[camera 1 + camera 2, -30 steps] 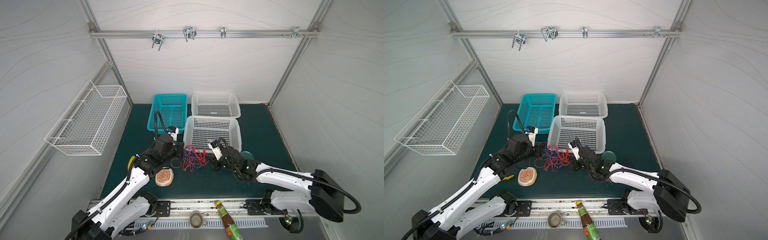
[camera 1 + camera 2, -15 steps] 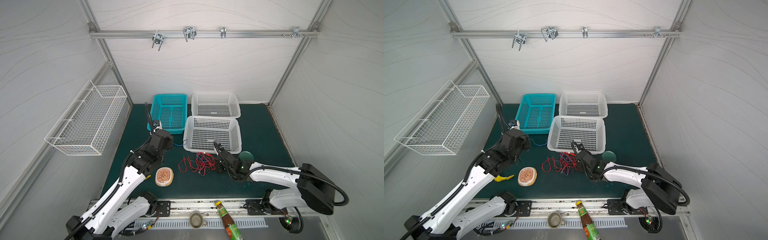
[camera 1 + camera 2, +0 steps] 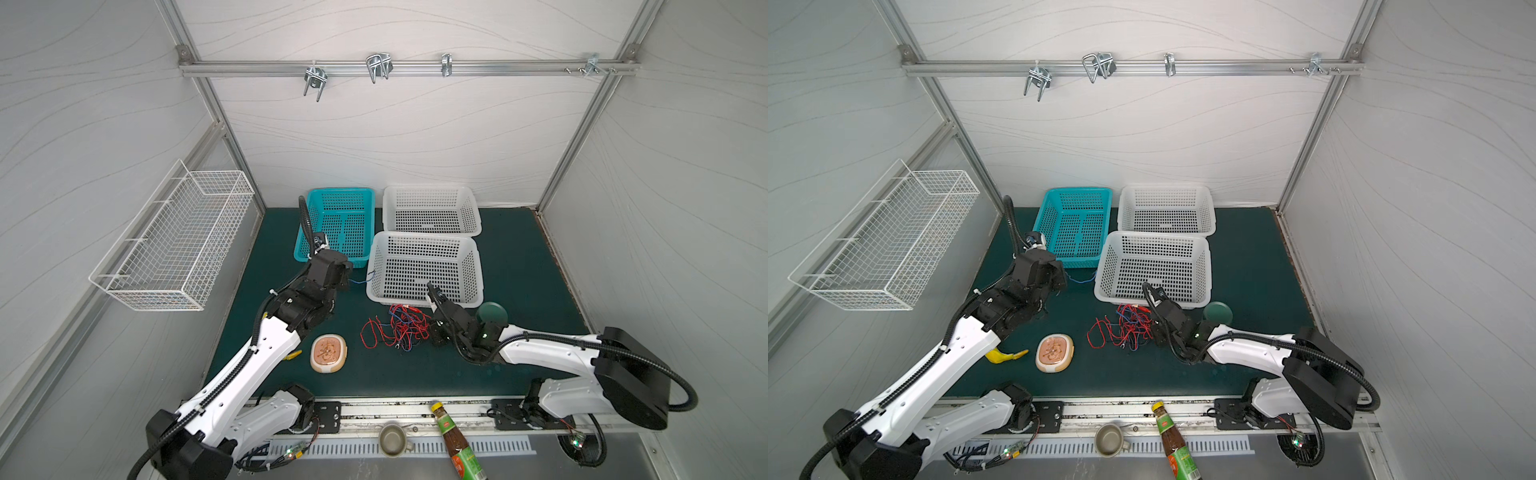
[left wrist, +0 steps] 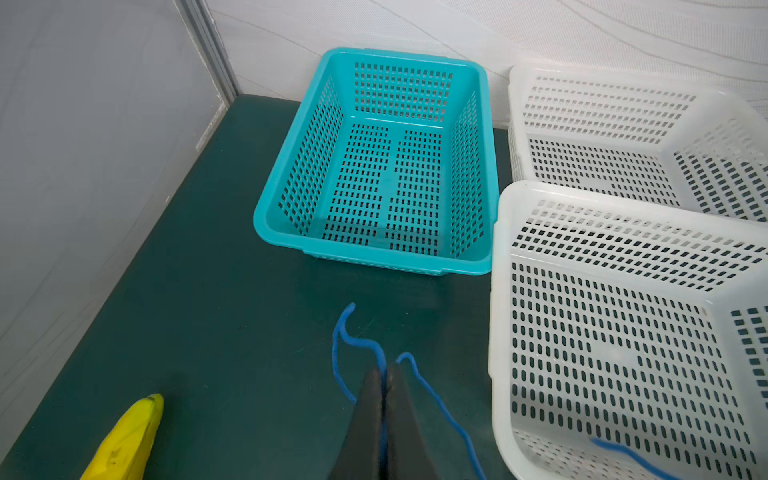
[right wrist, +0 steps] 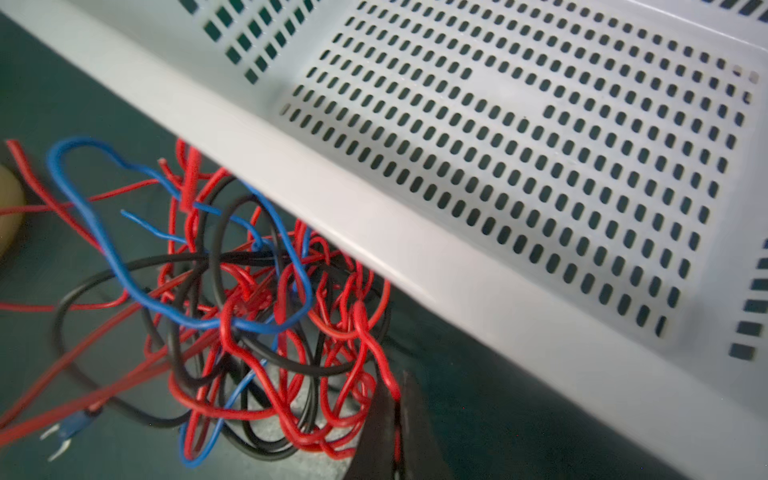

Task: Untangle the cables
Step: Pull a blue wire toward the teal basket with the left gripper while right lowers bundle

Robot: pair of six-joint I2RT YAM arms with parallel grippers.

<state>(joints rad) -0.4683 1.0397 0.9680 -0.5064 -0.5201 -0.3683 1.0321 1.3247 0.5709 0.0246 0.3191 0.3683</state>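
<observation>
Your left jaws are pinched shut on one blue cable [image 4: 334, 353], which trails from them over the table [image 3: 519, 266] toward the near white basket [image 5: 374, 216]. Your right jaws, closed on a red strand [image 5: 376, 353], sit low at the edge of the cable tangle [image 3: 399, 330], just ahead of them beside that basket's wall. The right arm is nearer the knot.
</observation>
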